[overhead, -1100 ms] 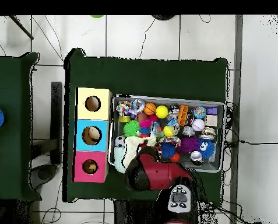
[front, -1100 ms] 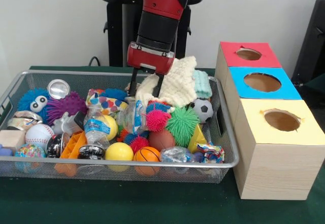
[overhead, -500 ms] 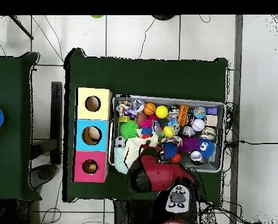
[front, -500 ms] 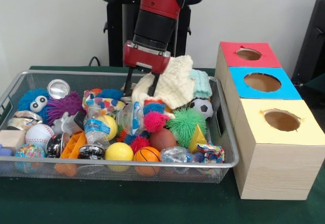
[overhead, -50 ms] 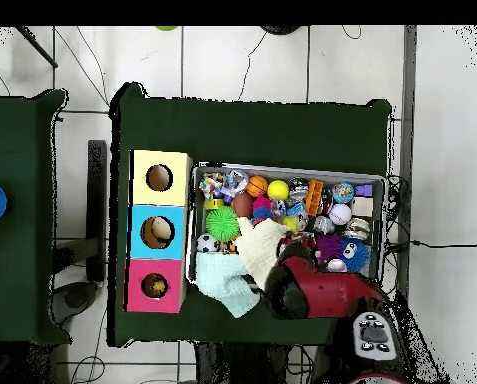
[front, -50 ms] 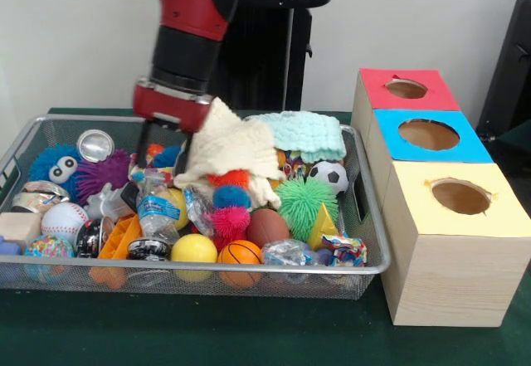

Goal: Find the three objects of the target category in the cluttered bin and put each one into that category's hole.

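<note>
My gripper [front, -50 ms: 167, 143] hangs over the left-middle of the wire bin [front, -50 ms: 207, 267], open beside a cream knitted cloth [front, -50 ms: 231, 145] that drapes to its right over the toys. A mint cloth [front, -50 ms: 303, 134] lies at the bin's far right rim. In the overhead view the cream cloth [overhead, -50 ms: 259, 243] spreads beside the red arm [overhead, -50 ms: 317, 292], which hides the gripper, and the mint cloth [overhead, -50 ms: 227, 283] hangs over the bin's edge. Three boxes with holes stand beside the bin: red [front, -50 ms: 406, 89], blue [front, -50 ms: 429, 134] and yellow [front, -50 ms: 460, 196].
The bin is packed with a soccer ball [front, -50 ms: 331, 178], a green spiky ball [front, -50 ms: 299, 202], a small basketball [front, -50 ms: 241, 253], a yellow ball [front, -50 ms: 194, 248], a baseball [front, -50 ms: 64, 217], a water bottle [front, -50 ms: 158, 212], a can [front, -50 ms: 95, 144] and a purple spiky ball [front, -50 ms: 108, 173].
The arm has swung left across the bin in the front view, and the cream cloth lies farther left too. The mint cloth is now uncovered at the far right rim.
</note>
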{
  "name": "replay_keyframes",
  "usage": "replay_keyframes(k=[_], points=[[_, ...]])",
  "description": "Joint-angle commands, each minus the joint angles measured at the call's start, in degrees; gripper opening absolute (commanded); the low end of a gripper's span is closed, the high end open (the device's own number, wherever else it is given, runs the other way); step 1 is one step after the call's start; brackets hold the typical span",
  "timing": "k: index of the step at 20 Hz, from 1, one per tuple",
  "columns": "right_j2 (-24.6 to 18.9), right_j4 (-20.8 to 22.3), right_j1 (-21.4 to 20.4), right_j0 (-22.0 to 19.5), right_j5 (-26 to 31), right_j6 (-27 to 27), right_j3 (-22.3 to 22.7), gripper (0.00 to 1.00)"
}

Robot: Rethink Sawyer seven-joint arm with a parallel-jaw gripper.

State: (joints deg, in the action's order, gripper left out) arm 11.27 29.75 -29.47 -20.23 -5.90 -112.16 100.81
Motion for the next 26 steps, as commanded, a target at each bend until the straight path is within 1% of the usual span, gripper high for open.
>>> replay_keyframes(k=[1, 4, 8, 10, 12, 13, 14, 15, 16, 17, 18, 19, 22, 23, 26], points=[[-10.3, 8.1, 1.7, -6.8, 10.8, 9.7, -9.4, 1.0], [-12.2, 9.9, 1.2, -8.7, 13.1, 10.5, -10.1, 1.0], [-14.9, 11.7, -0.9, -11.0, 16.7, 12.1, -10.3, 1.0], [-15.9, 12.1, -1.9, -11.4, 18.4, 12.3, -9.9, 1.0], [-18.5, 11.4, -3.4, -13.0, 21.5, 13.4, -8.3, 1.0], [-20.9, 10.4, -4.4, -14.7, 23.4, 13.9, -6.4, 1.0], [-23.1, 9.8, -5.2, -16.2, 23.9, 14.0, -4.9, 1.0], [-27.4, 8.2, -6.5, -19.3, 24.8, 14.5, -2.0, 1.0], [-29.1, 7.7, -7.5, -20.2, 25.3, 14.4, -0.7, 1.0], [-32.6, 5.6, -8.8, -22.5, 27.0, 14.5, 1.8, 1.0], [-33.5, 5.2, -9.9, -22.6, 27.6, 14.3, 2.7, 1.0], [-34.4, 3.6, -11.5, -22.5, 29.9, 14.1, 4.0, 1.0], [-35.2, 1.5, -14.7, -21.6, 33.6, 12.1, 6.0, 1.0], [-35.5, 1.0, -15.5, -21.0, 33.7, 10.7, 6.7, 1.0], [-36.3, 0.2, -16.0, -20.5, 32.9, 7.5, 8.1, 1.0]])
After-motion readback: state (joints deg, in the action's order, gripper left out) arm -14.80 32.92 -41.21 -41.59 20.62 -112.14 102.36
